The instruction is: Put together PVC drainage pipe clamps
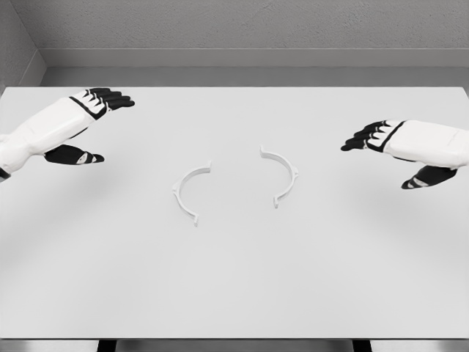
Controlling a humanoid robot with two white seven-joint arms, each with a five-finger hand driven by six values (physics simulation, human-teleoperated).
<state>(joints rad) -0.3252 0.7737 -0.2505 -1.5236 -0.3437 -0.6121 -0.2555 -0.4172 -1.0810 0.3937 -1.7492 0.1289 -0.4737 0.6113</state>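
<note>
Two thin white plastic half-ring clamp pieces lie flat near the middle of a broad, smooth, matte white tabletop (234,293). Each piece is a slim curved strip shaped like half of a circle, with small squared tabs at its ends. The left half-ring (190,192) bows outward to the left like an opening bracket, and the right half-ring (282,176) bows outward to the right like a closing bracket, so their open sides face each other. They sit apart with a clear gap between them, the right piece a little farther back on the table than the left, and they do not touch. The tabletop fills most of the view and looks uniform and unmarked, with soft shading toward the front edge, where dark legs show just below. Behind it rises a plain grey wall (249,26) with a fine grainy texture, meeting a second grey wall at the far left corner. The robot's left hand (88,121), white-shelled with black fingers, hovers over the table's back left area, its fingers stretched forward and loosely spread, thumb hanging below, holding nothing. The right hand (388,147), of the same white and black make, hovers over the right side, fingers extended toward the centre and relaxed, thumb dropped beneath, also holding nothing. Both hands are well apart from the clamp pieces.
</note>
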